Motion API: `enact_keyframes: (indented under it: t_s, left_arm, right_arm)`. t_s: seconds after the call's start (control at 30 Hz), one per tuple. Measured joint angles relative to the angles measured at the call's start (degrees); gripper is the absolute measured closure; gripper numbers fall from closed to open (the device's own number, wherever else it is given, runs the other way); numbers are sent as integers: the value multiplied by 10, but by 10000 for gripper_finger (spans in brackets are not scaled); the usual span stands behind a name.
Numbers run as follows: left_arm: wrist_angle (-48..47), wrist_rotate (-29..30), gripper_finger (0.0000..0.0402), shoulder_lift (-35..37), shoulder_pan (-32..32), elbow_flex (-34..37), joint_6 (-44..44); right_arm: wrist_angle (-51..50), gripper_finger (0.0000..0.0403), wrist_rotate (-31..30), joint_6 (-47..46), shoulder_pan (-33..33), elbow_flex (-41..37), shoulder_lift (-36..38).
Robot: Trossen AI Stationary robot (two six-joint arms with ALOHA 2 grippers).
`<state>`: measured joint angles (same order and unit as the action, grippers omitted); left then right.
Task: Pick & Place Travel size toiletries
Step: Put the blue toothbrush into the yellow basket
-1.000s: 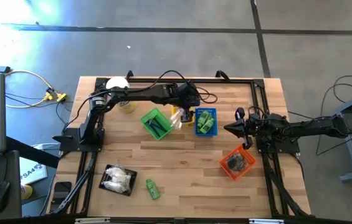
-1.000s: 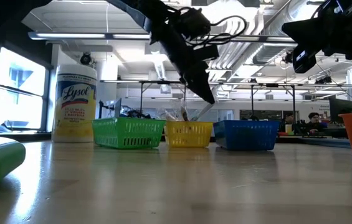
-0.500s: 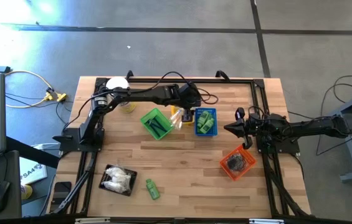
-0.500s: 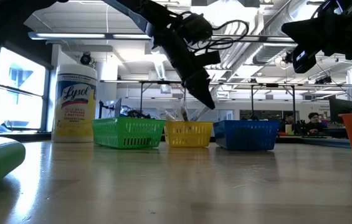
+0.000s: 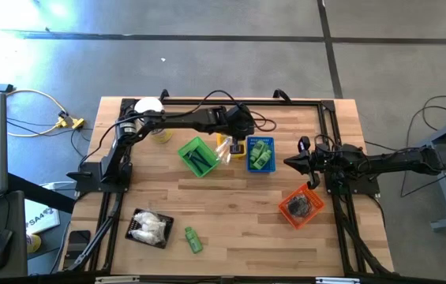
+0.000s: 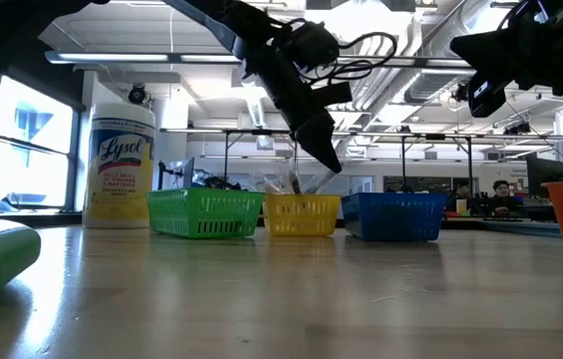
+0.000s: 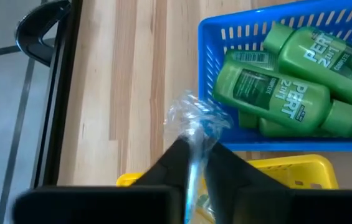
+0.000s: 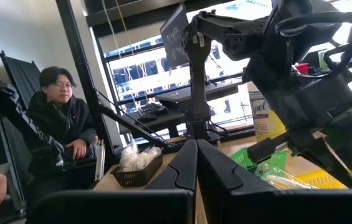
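The wooden counter (image 5: 230, 229) fills the middle of the high view, with a dark arm reaching in from each side. At its upper left stands a big white jar (image 6: 122, 165) with a yellow label, beside the left arm's base. Across the upper middle sit three baskets in a row: a green basket (image 5: 197, 156) holding thin black pieces, a yellow basket (image 5: 224, 147) mostly under the arm, and a blue basket (image 5: 260, 154) packed with green bottles (image 7: 275, 93). An orange basket (image 5: 300, 207) with dark pieces lies at the centre right, and a black tray (image 5: 148, 227) of white wrapped packets (image 5: 151, 226) lies at the lower left of the frame. One more green bottle (image 5: 193, 239) lies loose on the bare wood just right of that tray. The left gripper (image 7: 193, 167) hangs over the yellow basket, close to the blue one, its jaws clenched on a clear wrapped stick (image 7: 194, 127) whose crinkled end stands out past the fingertips. The right gripper (image 5: 289, 163) waits in the air at the centre right, above the orange basket in the frame, jaws pressed together and holding nothing. A seated person (image 8: 60, 124) shows in the room beyond the counter.
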<state>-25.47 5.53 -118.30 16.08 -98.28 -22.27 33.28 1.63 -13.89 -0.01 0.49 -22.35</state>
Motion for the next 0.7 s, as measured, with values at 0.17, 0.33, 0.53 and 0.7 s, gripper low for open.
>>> enact_keyframes:
  t_s: [0.17, 0.33, 0.53, 0.7]
  left_arm:
    - [-13, -7, 376, 7, -3, 0, 2]
    - [-35, -16, 379, 29, -23, 0, 2]
    - [-46, -17, 392, 53, -59, 0, -29]
    - [-69, -16, 396, 56, -88, 0, -143]
  right_arm:
    - [0, 401, 0, 0, 0, 0, 0]
    - [1, 401, 0, 0, 0, 0, 0]
    - [2, 401, 4, 0, 0, 0, 0]
    - [2, 401, 5, -5, 0, 0, 0]
